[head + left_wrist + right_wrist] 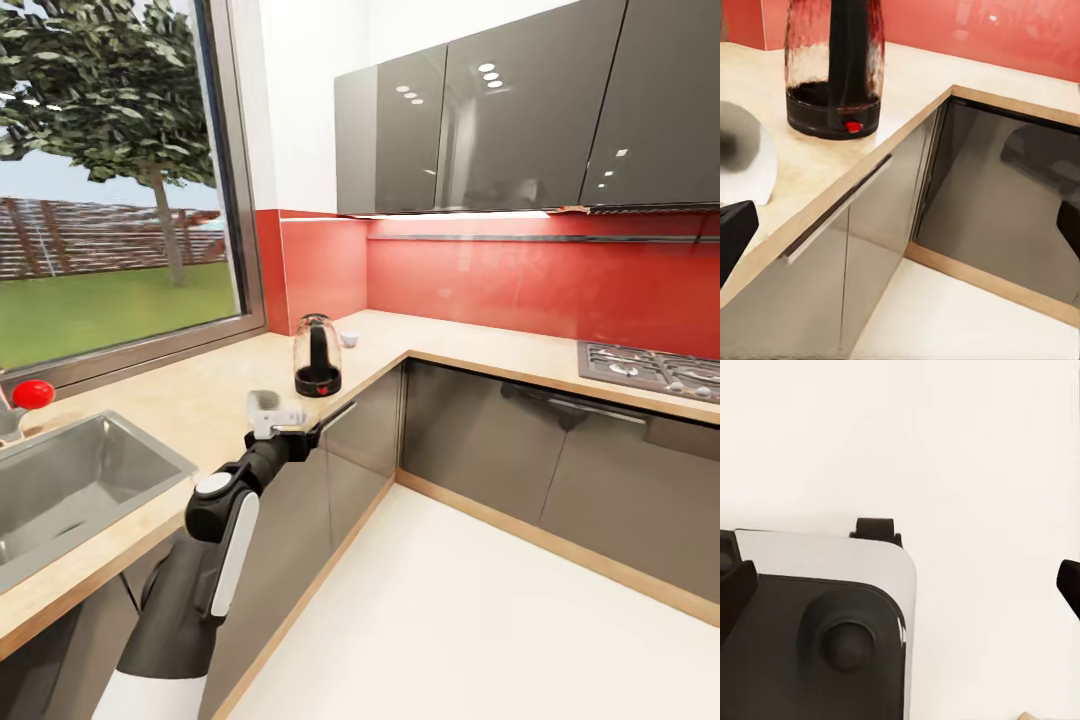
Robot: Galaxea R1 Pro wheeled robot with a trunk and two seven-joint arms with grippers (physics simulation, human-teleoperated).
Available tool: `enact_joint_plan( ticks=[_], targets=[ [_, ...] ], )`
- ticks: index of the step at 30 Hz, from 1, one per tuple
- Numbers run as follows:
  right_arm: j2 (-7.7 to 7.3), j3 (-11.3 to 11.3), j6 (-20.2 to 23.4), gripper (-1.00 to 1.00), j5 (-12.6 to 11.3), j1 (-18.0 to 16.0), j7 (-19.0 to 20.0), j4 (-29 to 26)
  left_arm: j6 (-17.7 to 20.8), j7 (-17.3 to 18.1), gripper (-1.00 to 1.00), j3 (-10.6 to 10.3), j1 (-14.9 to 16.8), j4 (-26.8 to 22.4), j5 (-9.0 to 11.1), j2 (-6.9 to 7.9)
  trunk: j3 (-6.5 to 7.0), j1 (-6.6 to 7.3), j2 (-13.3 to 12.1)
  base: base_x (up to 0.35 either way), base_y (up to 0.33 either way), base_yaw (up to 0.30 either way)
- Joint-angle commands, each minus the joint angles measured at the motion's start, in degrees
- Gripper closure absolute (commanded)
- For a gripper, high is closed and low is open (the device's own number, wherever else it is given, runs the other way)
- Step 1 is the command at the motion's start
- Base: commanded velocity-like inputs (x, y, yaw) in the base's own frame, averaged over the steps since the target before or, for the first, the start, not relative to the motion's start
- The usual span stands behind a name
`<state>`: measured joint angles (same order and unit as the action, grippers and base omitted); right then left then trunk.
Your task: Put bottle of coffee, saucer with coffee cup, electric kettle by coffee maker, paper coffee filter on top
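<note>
Left arm is reaching forward over the edge of the countertop, its gripper hanging just short of the kettle. In the head view the gripper is carrying nothing, something white standing on the countertop by its tip; whether the fingers are spread or closed, I cannot tell from here. In the left wrist view one dark fingertip is showing at one edge and another at the opposite edge, set wide apart, with a blurred white rounded thing sitting close beside the near one, over the counter.

Kettle is standing upright on the countertop near the inner corner, close to the front edge, glass body on a black base with the red switch facing the camera. A small white cup-like object is sitting just behind it toward the red wall; too small to name surely.

Sink is lying in the countertop by the window, well apart from the kettle, a red ball-like knob beside it. Stove burners are showing on the far run of counter.

Right wrist view is looking down at the pale floor and the robot's own dark and white base; its fingertips are sitting at opposite edges, spread wide, holding nothing.
</note>
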<state>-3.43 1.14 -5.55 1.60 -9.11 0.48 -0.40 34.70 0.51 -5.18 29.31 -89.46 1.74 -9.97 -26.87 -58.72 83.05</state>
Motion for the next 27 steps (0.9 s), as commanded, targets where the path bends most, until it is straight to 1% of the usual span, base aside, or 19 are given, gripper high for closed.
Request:
enact_joint_plan(
  ticks=[1,2,7,13,19,21,22,25,27],
  targets=[
    [-0.04,0.09,-0.51,-1.00,0.25,-0.12,0.05,-0.28,0.34,0.04,-1.00,0.06,-0.29,0.01,0.09,-0.02,-0.06,0.00,0.03,0.075,-0.058,0.000],
    [-0.05,0.09,-2.33,-1.00,0.27,-0.14,0.05,-0.53,0.35,0.03,-1.00,0.06,-3.91,0.02,0.06,-0.02,-0.06,0.00,0.03,0.060,-0.047,0.000],
    [-0.06,0.09,-2.50,-1.00,0.33,-0.20,0.05,-0.64,0.30,0.02,-1.00,0.08,-4.13,0.07,-0.05,-0.02,-0.06,0.00,0.03,0.023,-0.016,0.000],
    [-0.08,0.10,-2.53,-1.00,0.35,-0.21,0.04,-0.65,0.29,-0.02,-1.00,0.08,-4.15,0.02,-0.07,-0.02,-0.06,0.00,0.03,0.119,-0.002,0.000],
    [-0.08,0.10,-2.53,-1.00,0.48,-0.21,0.04,-0.58,0.21,-0.47,-1.00,0.01,-4.17,-0.02,-0.20,-0.02,-0.06,0.00,0.03,0.021,0.000,0.000],
    [-0.07,0.11,-2.53,-1.00,0.50,-0.21,0.03,-0.57,0.21,-2.10,-1.00,-0.03,-4.17,-0.09,-0.23,-0.02,-0.06,0.00,0.03,0.004,0.000,0.000],
    [-0.06,0.15,-2.53,-1.00,0.51,-0.21,0.04,-0.57,0.23,-5.42,-1.00,-0.08,-4.17,-0.18,-0.20,-0.02,-0.06,0.00,0.03,0.002,0.000,0.000],
    [-0.07,0.15,-2.53,-1.00,0.51,-0.21,0.03,-0.57,0.21,-9.98,-1.00,-0.20,-4.17,-0.28,-0.17,-0.02,-0.06,0.00,0.03,0.001,0.000,0.000],
    [-0.07,0.16,-2.53,-1.00,0.51,-0.21,0.03,-0.57,0.17,-10.87,-1.00,-0.23,-4.15,-0.33,-0.19,-0.02,-0.06,0.00,0.03,0.000,0.000,0.000]
  ],
)
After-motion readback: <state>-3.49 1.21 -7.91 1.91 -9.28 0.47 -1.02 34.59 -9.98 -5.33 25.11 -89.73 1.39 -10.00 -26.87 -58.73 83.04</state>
